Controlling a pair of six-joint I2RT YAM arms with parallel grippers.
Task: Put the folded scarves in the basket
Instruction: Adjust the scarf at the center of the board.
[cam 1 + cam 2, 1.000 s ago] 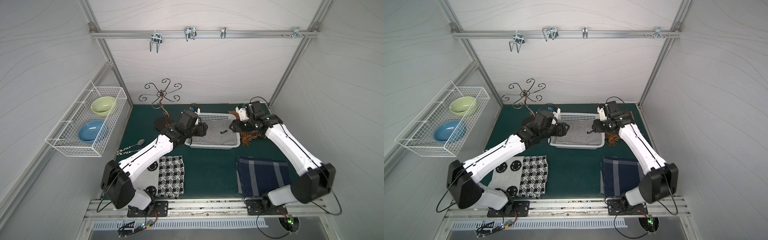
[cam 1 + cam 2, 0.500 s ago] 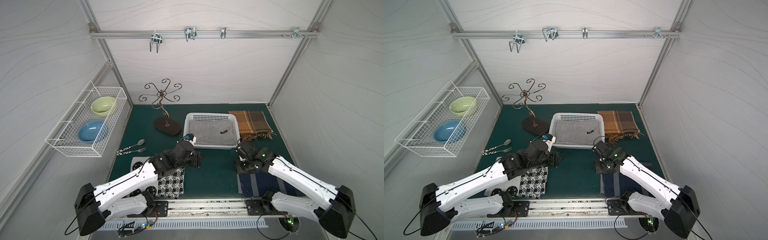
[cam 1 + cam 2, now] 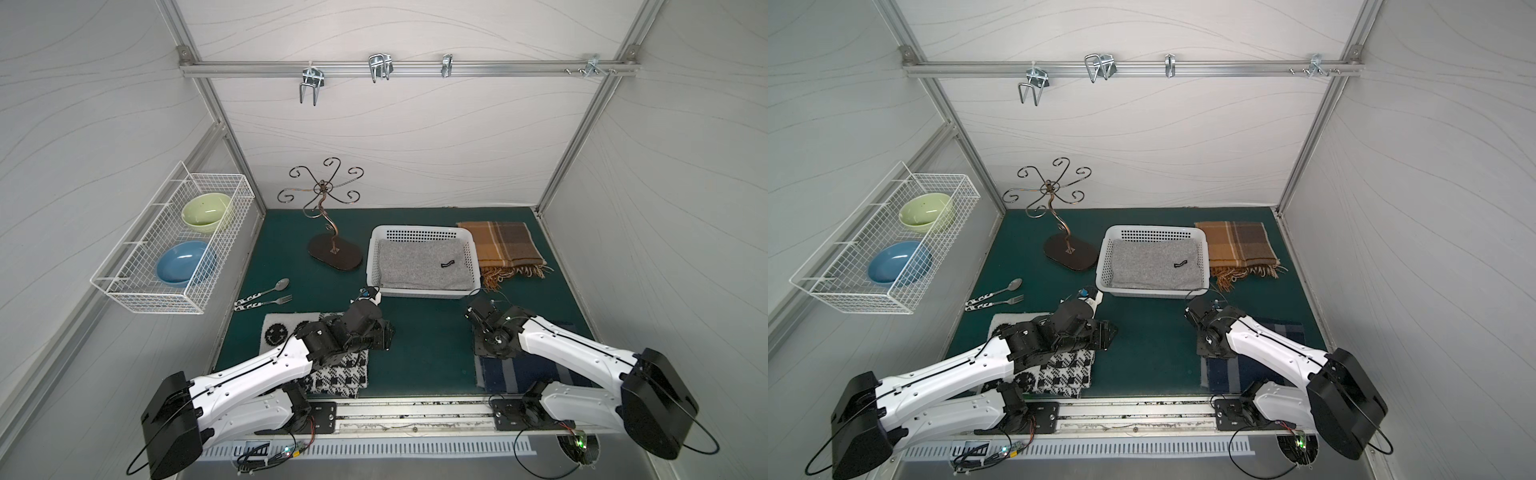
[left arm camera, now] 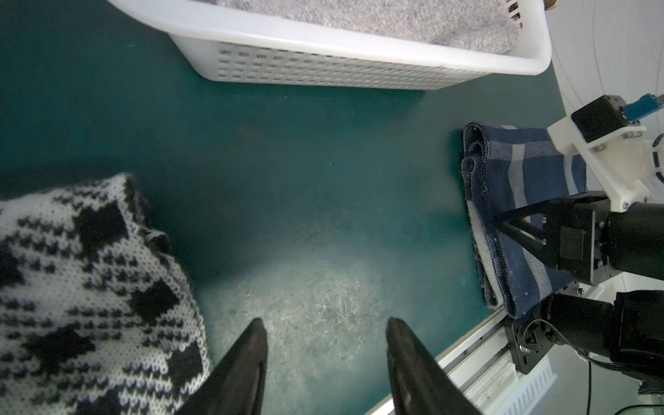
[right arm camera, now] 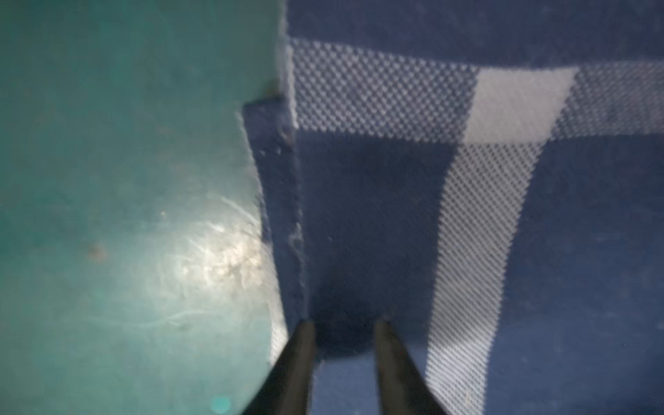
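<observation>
**Right arm set on the blue checked scarf, basket one scarf full**

The white basket (image 3: 419, 233) stands at the back of the green mat (image 3: 424, 353), with a folded grey scarf (image 3: 422, 266) lying flat inside it and covering most of its floor. Three more folded scarves lie outside it. A brown plaid scarf (image 3: 503, 245) lies just beside the basket's right wall. A black-and-white knitted scarf (image 3: 340, 374) lies at the near left, under the left arm. A blue checked scarf (image 3: 515, 372) lies at the near right, well apart from the basket.

The right gripper (image 5: 345, 323) points down onto the blue checked scarf close to the cloth's inner edge, with the bare mat beside it. Its jaws stand narrowly apart with the tips against the cloth. The right wrist view is blurred, so it cannot be told whether a fold is pinched between them. The left gripper (image 4: 325, 321) hangs over bare mat between the knitted scarf and the basket, jaws released and nothing between them.

Judged from the layout, one scarf is stowed and the blue checked scarf appears to be the one in hand. That cycle is at its very beginning:

- **Done:** the arm has reached the cloth, which lies flat on the mat.
- **Left:** securing the grasp, lifting, carrying to the basket, and letting go on top of the grey scarf.

The folded layers visible along the blue cloth's edge in the left wrist view may separate if only the top one is caught
</observation>
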